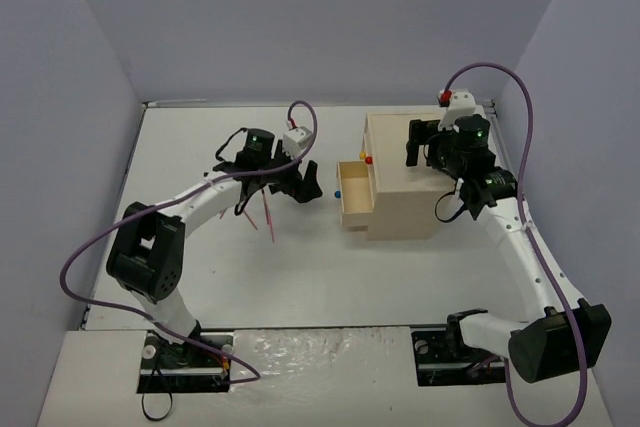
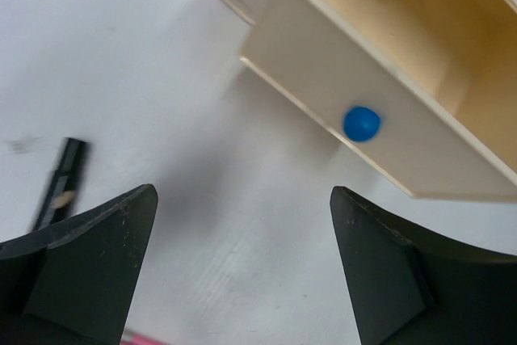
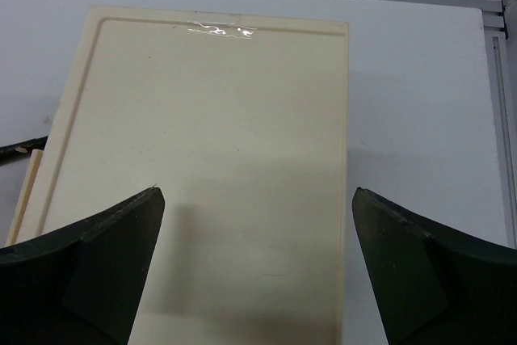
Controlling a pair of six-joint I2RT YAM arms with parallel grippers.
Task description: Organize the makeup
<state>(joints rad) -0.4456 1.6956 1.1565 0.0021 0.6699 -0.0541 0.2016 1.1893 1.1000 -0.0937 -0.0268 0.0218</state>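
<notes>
At least three thin pink pencils [image 1: 270, 221] lay flat, splayed, at eight o'clock from the top view's centre; a black tube [image 2: 61, 180] lay flat at nine o'clock in the left wrist view.

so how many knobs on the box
3: blue knob on the open drawer front; yellow knob and red knob together above it, near the box top edge. More may be hidden.

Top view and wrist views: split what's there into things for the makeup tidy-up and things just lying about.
For the job:
- pink pencils on the table
- black stick on the table
- open drawer, likely where they go

Just there:
- purple cables
- red and yellow knobs
</notes>
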